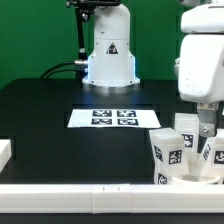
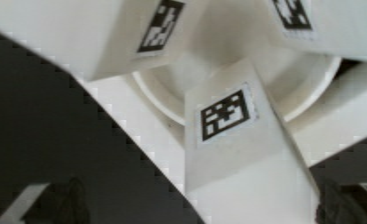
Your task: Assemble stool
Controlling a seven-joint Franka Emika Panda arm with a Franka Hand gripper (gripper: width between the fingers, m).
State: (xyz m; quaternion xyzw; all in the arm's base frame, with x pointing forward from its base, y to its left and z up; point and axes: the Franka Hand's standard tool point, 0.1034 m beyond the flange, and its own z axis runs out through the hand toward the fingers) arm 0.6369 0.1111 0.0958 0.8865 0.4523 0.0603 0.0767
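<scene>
The white stool stands upside down at the exterior view's lower right, its tagged legs pointing up: one leg (image 1: 165, 150) is nearest, with others (image 1: 187, 126) behind it. My gripper (image 1: 205, 128) hangs just above them. In the wrist view the round seat disc (image 2: 269, 85) lies below, and a tagged leg (image 2: 228, 120) runs from it toward my gripper (image 2: 206, 205). The dark fingers (image 2: 55, 200) stand wide apart on either side of that leg without touching it. Two more legs (image 2: 153, 30) show at the far edge. The gripper is open and empty.
The marker board (image 1: 115, 118) lies mid-table in front of the robot base (image 1: 108, 55). A white rail (image 1: 70, 190) runs along the table's front edge. A white block (image 1: 5, 152) sits at the exterior view's left edge.
</scene>
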